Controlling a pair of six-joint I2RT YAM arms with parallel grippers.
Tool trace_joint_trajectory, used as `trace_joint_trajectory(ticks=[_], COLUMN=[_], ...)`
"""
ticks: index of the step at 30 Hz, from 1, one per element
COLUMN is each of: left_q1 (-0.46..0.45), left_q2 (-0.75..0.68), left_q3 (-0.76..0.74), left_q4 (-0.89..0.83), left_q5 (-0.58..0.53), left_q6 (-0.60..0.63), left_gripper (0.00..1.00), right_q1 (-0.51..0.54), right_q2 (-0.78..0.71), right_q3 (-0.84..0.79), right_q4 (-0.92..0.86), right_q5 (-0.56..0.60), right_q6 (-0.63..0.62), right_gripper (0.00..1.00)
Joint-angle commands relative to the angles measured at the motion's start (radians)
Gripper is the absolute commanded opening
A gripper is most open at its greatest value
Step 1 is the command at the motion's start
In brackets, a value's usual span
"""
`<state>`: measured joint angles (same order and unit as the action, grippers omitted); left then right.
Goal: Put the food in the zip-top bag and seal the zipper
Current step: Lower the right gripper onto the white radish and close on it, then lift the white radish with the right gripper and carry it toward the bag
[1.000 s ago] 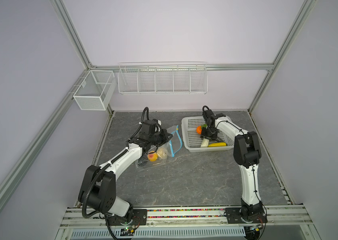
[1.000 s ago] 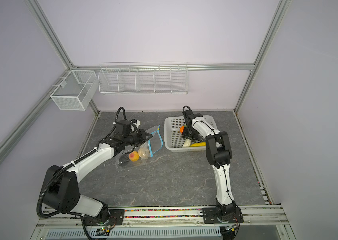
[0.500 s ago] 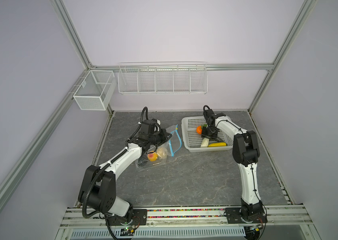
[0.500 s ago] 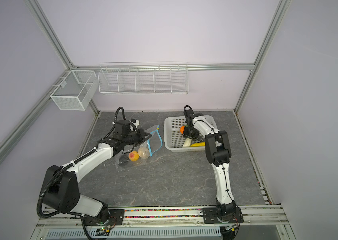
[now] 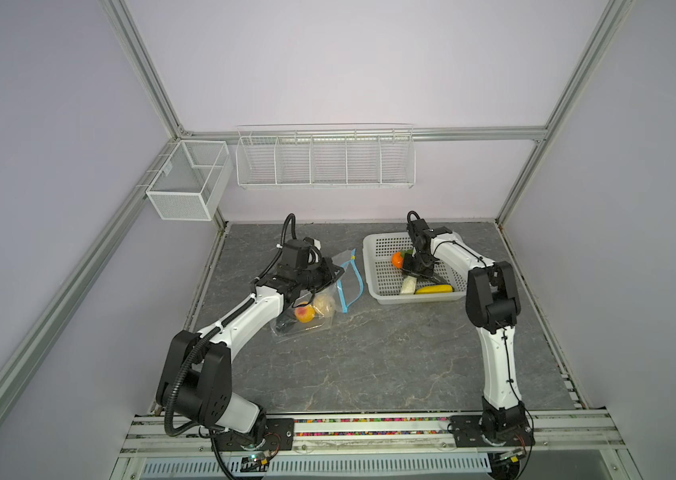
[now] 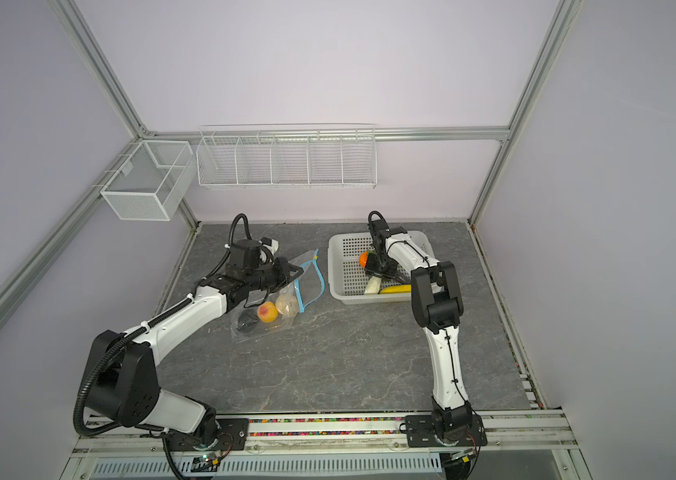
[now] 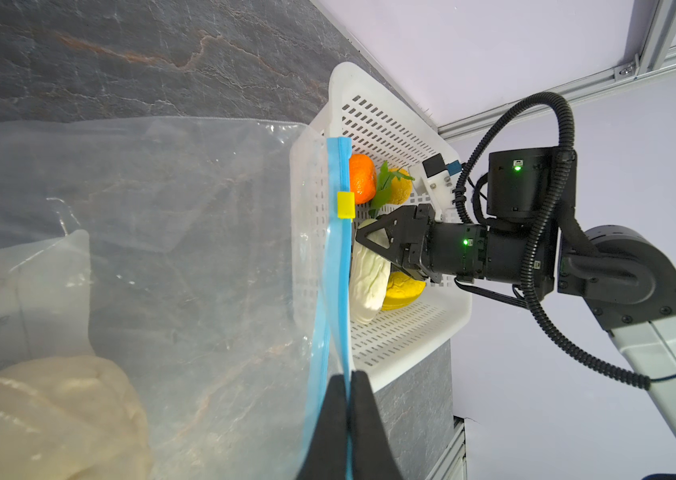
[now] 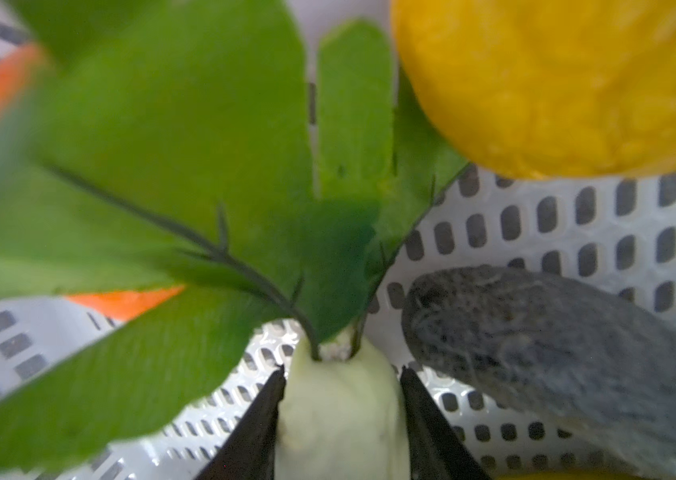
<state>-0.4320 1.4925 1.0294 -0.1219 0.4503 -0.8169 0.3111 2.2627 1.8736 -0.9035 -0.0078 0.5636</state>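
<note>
Beside the basket [image 5: 386,237], our zip-top bag [image 5: 350,277] already holds the peach [image 5: 305,312] and beige ball [image 5: 325,304], with our left gripper [image 7: 347,380] clamped on its open zipper [image 7: 338,266]. Inside the basket, our right gripper [image 8: 342,374] pinches the white leafy piece [image 8: 340,407]; orange [image 5: 397,259], lemon [image 8: 556,83] and yellow piece [image 5: 433,289] are left.

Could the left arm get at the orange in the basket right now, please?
Probably not: the left gripper is shut on the zipper of the bag, and that strip stands between it and the orange in the basket.
</note>
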Motion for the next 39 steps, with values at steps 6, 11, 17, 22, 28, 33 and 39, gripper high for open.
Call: trace_joint_trajectory(ticks=[6,11,17,22,28,33,39], left_q1=[0.006,0.005,0.005,0.005,0.004,0.005,0.004], left_q2=[-0.015,-0.021,-0.026,-0.032,-0.039,-0.038,-0.054], left_q3=[0.012,0.006,0.006,-0.002,-0.005,-0.007,-0.005], left_q4=[0.013,0.013,0.013,0.020,0.031,0.044,0.068], left_q5=[0.004,0.005,0.012,0.012,0.013,0.012,0.004], left_q6=[0.008,0.004,0.003,-0.008,-0.043,-0.089,-0.142], left_gripper=[0.00,0.00,0.00,0.00,0.00,0.00,0.00], right_q1=[-0.012,-0.021,-0.027,-0.033,-0.029,-0.009,0.068], right_q2=[-0.067,-0.118,-0.169,-0.229,-0.385,-0.528,-0.648], right_q3=[-0.049,-0.089,-0.124,-0.160,-0.291,-0.418,-0.505], right_q4=[0.049,0.088,0.123,0.161,0.319,0.456,0.573], right_q5=[-0.032,-0.032,-0.029,-0.020,-0.018,0.006,0.085], right_q6=[0.002,0.003,0.014,0.022,0.065,0.126,0.205], right_gripper=[0.44,0.43,0.43,0.42,0.42,0.41,0.40])
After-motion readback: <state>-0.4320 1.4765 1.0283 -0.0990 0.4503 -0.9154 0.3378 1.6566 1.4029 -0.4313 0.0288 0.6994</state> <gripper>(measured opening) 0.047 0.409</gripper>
